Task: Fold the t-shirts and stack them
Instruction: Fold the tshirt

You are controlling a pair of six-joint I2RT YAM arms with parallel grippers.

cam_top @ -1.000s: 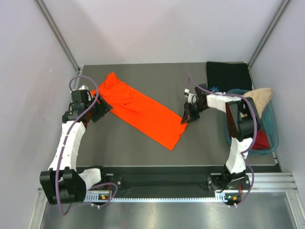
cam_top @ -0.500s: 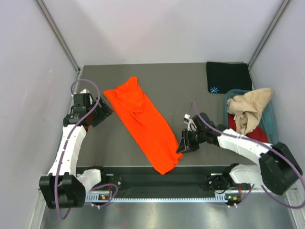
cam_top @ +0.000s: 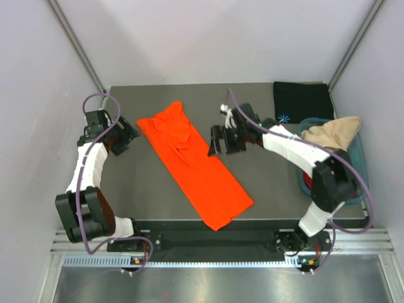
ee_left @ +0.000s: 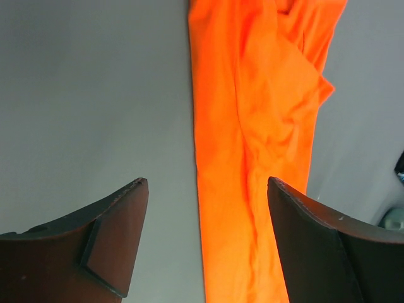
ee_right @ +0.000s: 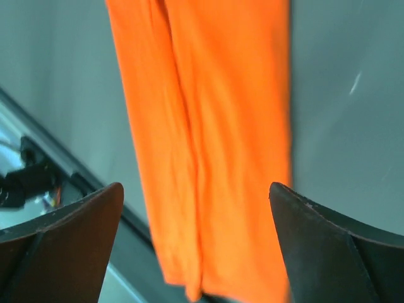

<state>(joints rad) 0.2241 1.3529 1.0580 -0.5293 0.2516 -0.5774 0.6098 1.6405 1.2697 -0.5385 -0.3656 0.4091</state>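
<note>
**Subject item.** The orange t-shirt (cam_top: 192,167) lies on the table (cam_top: 265,189) as a long narrow strip, already doubled lengthwise. It runs diagonally from the far left-centre down to the near edge. Its far end is rumpled, with loose ridges showing in the left wrist view. Its near end sits at the front lip of the table, beside the rail.

**Other stock.** The black t-shirt (cam_top: 302,101) lies folded flat in the far right corner. The beige t-shirt (cam_top: 331,131) is heaped unfolded over the teal tub (cam_top: 362,165).

**Grippers.** The left gripper (cam_top: 123,137) stands apart from the shirt's left edge, jaws spread wide and holding nothing. The right gripper (cam_top: 218,140) is just beside the right edge, also spread wide and empty.

**Assessment.** The strip probably needs a crosswise fold next.

**Risks.**
- A pinch that catches only the top layer would peel the lengthwise fold open.
- The rumpled far end could trap creases and give an uneven packet.
- Dragging the near end could pull it over the table lip.
- The arms work from opposite sides, so uneven lifting would skew the strip.
</note>
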